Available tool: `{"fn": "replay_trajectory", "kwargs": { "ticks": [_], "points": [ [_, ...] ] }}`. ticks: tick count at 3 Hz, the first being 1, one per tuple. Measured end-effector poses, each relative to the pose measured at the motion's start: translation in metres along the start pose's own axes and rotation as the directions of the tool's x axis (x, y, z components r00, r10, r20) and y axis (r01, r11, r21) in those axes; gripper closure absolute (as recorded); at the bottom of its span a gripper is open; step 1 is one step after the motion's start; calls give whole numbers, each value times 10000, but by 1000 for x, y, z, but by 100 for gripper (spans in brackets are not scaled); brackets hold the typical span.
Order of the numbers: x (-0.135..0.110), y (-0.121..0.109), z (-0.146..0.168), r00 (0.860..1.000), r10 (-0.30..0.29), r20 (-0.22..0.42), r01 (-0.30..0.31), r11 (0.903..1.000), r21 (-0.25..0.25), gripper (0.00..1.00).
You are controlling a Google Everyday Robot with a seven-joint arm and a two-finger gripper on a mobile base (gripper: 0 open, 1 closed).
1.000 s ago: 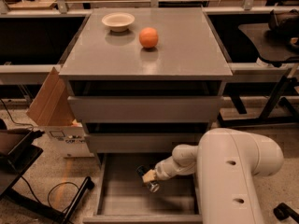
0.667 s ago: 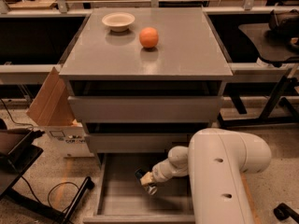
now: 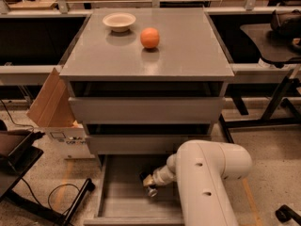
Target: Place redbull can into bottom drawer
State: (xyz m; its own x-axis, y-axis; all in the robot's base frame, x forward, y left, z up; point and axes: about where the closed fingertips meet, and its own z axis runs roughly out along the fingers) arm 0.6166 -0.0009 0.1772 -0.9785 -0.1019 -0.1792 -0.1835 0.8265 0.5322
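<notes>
The bottom drawer (image 3: 117, 199) is pulled open at the foot of the grey cabinet; its grey floor and low side walls show. My gripper (image 3: 149, 184) reaches down into it from the right, over the middle of the drawer floor, at the end of the white arm (image 3: 207, 182). A small silvery bit (image 3: 152, 191) shows at the gripper's tip, close to the drawer floor. I cannot tell whether it is the redbull can; no blue-and-silver can shows elsewhere.
An orange (image 3: 150, 37) and a cream bowl (image 3: 119, 21) sit on the cabinet top (image 3: 188, 51). The two upper drawers (image 3: 146, 109) are slightly open. A cardboard box (image 3: 54, 112) stands to the left, and a black stand (image 3: 28, 173) is at the lower left.
The white arm has shifted left and nearer the camera. The gripper has sunk slightly lower inside the bottom drawer.
</notes>
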Motion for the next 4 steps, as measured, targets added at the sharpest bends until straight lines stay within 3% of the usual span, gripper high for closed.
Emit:
{"fn": "replay_trajectory", "kwargs": {
  "ticks": [1,4],
  "points": [
    [0,-2,4,10000,24,9,-24,10000,-17,82],
    [5,1,10,10000,25,-87,-26,10000,-57,12]
  ]
}}
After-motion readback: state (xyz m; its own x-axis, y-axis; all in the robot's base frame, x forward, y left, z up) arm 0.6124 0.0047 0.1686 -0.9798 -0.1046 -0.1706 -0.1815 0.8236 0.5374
